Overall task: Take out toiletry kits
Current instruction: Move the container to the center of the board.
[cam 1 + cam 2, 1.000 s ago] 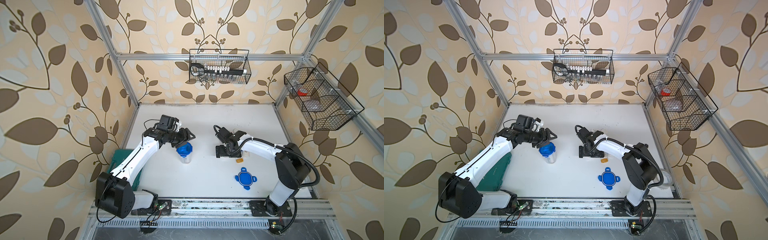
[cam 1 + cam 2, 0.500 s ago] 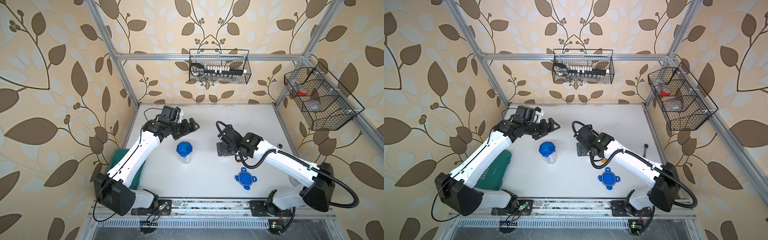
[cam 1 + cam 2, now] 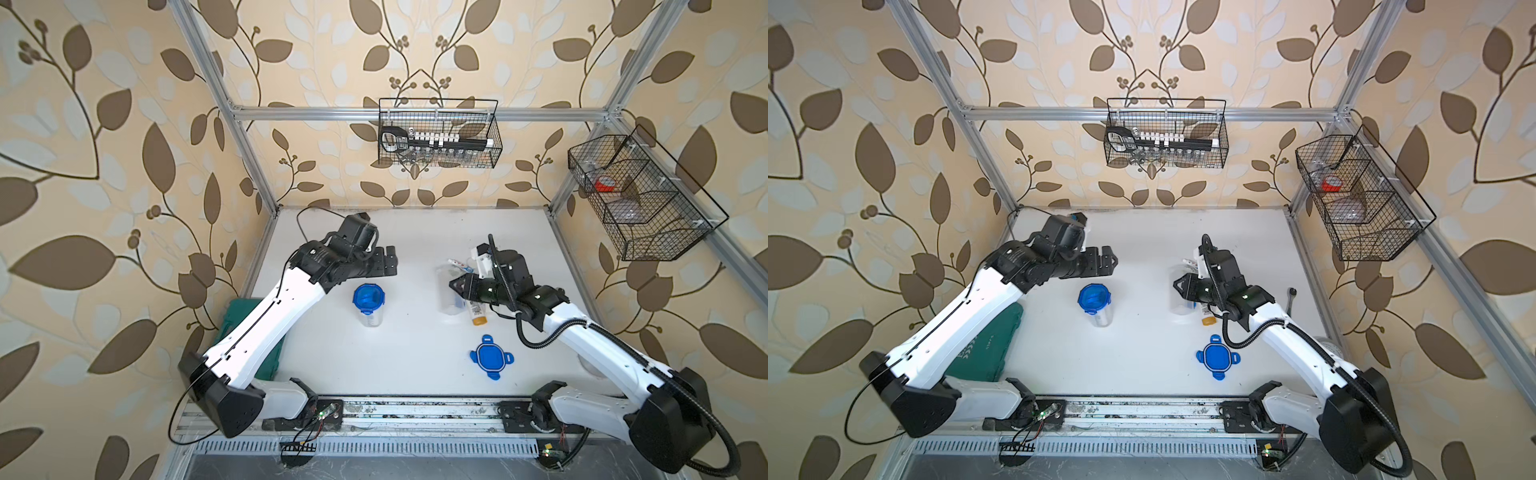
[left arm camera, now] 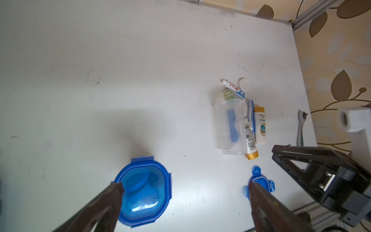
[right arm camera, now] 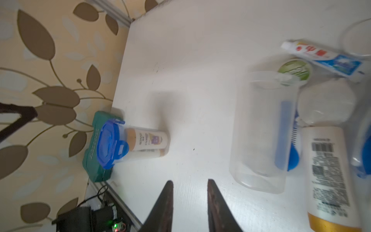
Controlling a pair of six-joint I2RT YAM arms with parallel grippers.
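green round lid (image 4: pixel 228 94) reads "Towel"

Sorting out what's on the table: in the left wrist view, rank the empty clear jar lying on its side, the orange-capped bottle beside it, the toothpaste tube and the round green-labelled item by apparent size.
1. Empty clear jar
2. Orange-capped bottle
3. Toothpaste tube
4. Round green-labelled item

All four lie close together, so nearness to the camera hardly skews the order.

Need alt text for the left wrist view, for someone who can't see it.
An open clear jar lies tipped on a white table, toiletries spilled beside it. Nearer, a jar with its blue lid on and a loose lid show between open fingers.
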